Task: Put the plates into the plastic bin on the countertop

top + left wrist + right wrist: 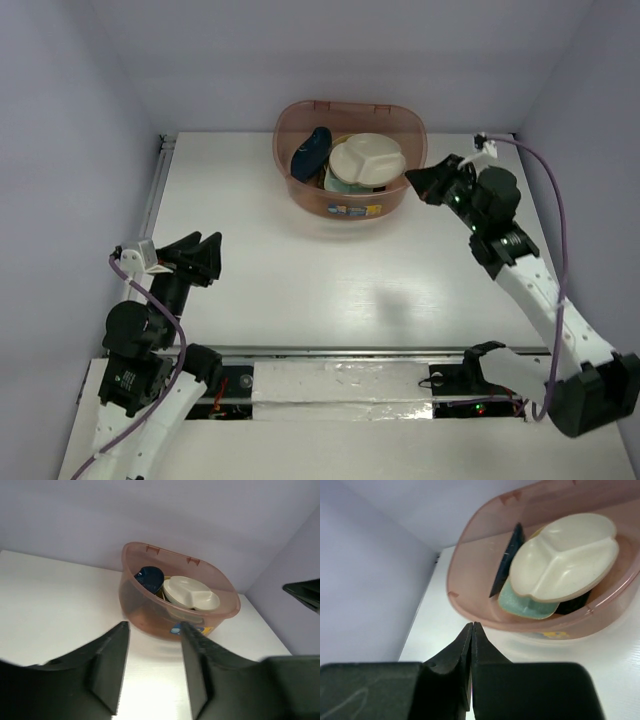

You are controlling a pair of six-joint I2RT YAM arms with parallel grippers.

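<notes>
The plates (368,160) in the bin (345,205) at 12 o'clock look hard and breakable; hold their rims. The left gripper (200,247) is spread wide, and the right gripper (413,181) is pinched closed.

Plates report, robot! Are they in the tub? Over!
Left gripper open, right gripper shut, both empty. Plates inside plastic bin. Nothing in the way.

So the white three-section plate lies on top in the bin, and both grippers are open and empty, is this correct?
Not fully. The white three-section plate lies on top in the plastic bin and both grippers are empty, but only the left gripper is open; the right gripper is shut, as the right wrist view shows.
</notes>
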